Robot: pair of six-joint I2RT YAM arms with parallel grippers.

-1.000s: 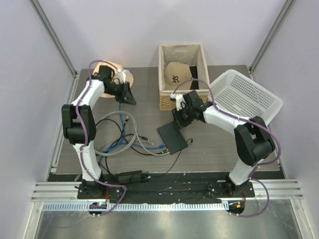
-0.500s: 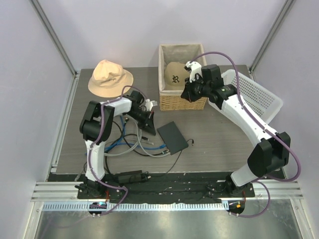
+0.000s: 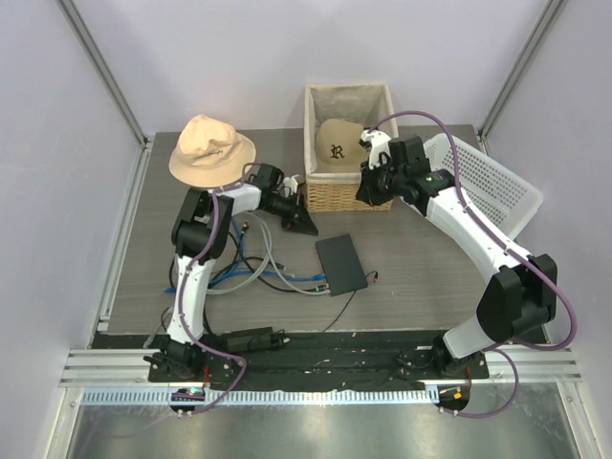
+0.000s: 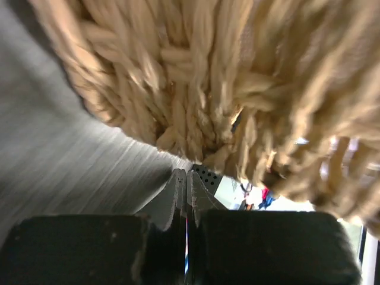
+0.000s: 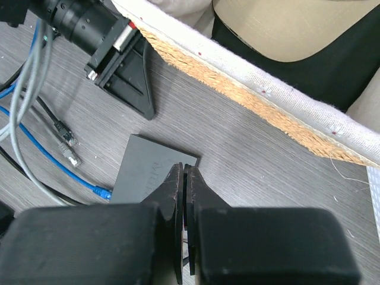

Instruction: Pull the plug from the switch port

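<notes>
Two grippers are shut tight, and we see nothing held in either one. In the top view the left gripper (image 3: 304, 225) is in the middle of the frame, low over the table (image 3: 430, 277). Its tip is just beside the lower left corner of the woven basket (image 3: 330, 196). In the left wrist view its two fingers (image 4: 177, 193) are pressed flat together. The basket's rope weave fills most of that frame, very close.

The right gripper (image 3: 366, 196) hangs at the front wall of the same basket, a bit to the right of the left one. In its own wrist view the two black fingers meet with no gap.

The switch (image 3: 341, 264) lies flat on the table, below both grippers in the top view, and nothing touches it from above. In the right wrist view it shows just past the closed fingers.

A blue plug (image 5: 104, 192) lies right at the switch's lower left corner, but we cannot tell if it sits in a socket. Grey and blue cables (image 3: 253, 273) curl in a pile to the left. A tan cap (image 3: 337, 143) rests inside the woven basket, and a tan hat (image 3: 210, 148) lies at the upper left. A white plastic basket (image 3: 483, 191) leans at the right.
</notes>
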